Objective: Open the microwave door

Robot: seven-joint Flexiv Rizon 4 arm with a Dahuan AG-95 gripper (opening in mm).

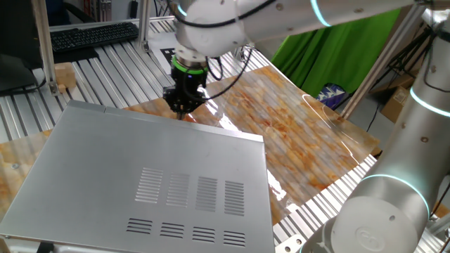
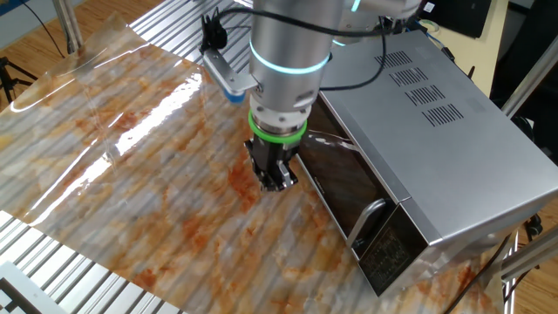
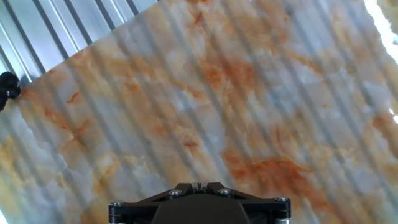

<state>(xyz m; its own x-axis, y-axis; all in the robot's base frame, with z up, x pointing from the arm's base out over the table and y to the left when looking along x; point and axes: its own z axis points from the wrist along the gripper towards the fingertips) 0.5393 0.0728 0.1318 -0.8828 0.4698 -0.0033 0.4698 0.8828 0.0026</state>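
Silver-grey microwave (image 2: 453, 131), door (image 2: 349, 187) closed (interior hidden); gripper (image 2: 275, 179) hovers beside it, jaws' spacing indiscernible.

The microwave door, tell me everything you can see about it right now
The door is the dark glossy front panel of the silver-grey microwave, running along its front edge. It has a reflective window and a curved silver handle near the control-panel end. It looks shut, flush with the box. In the other fixed view, the gripper hangs just in front of it, over the marbled sheet; whether they touch cannot be told.
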